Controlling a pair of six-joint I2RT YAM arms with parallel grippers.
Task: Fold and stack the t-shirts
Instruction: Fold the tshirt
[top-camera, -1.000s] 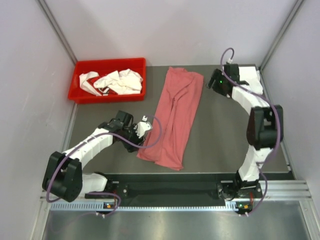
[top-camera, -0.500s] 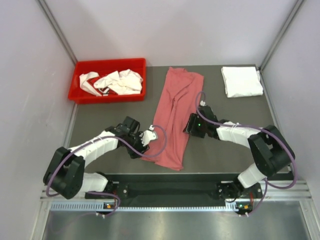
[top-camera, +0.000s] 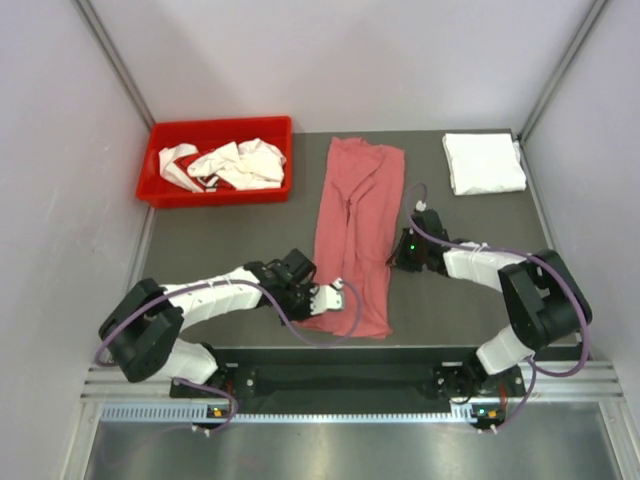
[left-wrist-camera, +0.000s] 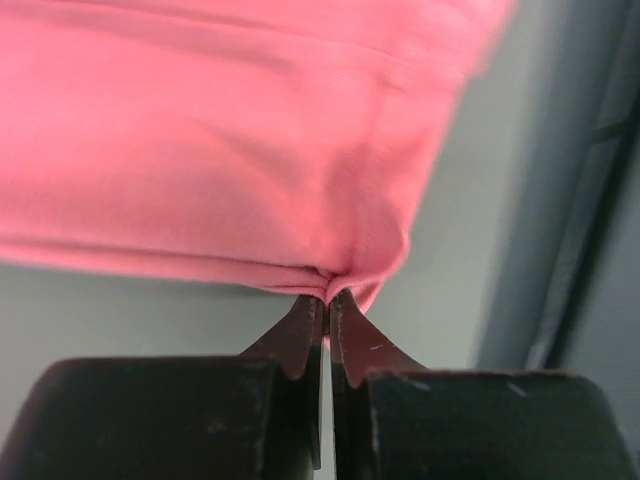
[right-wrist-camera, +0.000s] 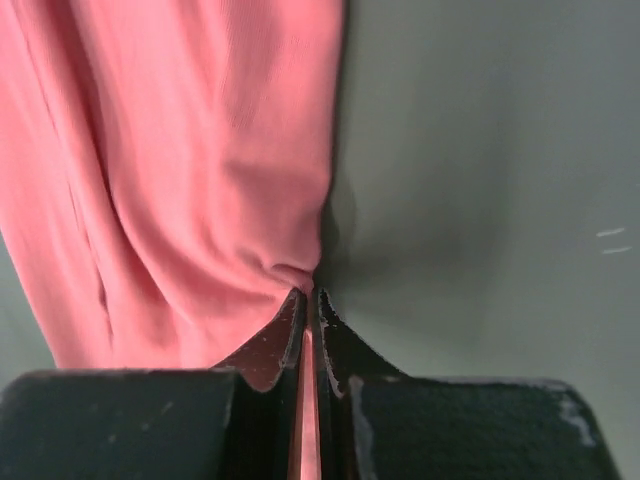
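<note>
A pink t-shirt (top-camera: 355, 235) lies folded lengthwise down the middle of the table. My left gripper (top-camera: 341, 297) is shut on the pink t-shirt (left-wrist-camera: 250, 150) at its near left edge, the cloth pinched between the tips (left-wrist-camera: 327, 297). My right gripper (top-camera: 397, 252) is shut on the pink t-shirt (right-wrist-camera: 180, 180) at its right edge about halfway up, cloth showing between the fingers (right-wrist-camera: 309, 296). A folded white t-shirt (top-camera: 483, 162) rests at the far right corner. Crumpled white t-shirts (top-camera: 230, 164) fill the red bin (top-camera: 160, 192).
The red bin stands at the far left of the grey table (top-camera: 450, 310). Metal frame posts and white walls close in both sides. A black rail (top-camera: 340, 378) runs along the near edge in front of the arm bases.
Both grippers have closed on the pink t-shirt. The left one slid right along the near hem. The right arm came down from the far right corner to the shirt's right edge, and the shirt straightened.
</note>
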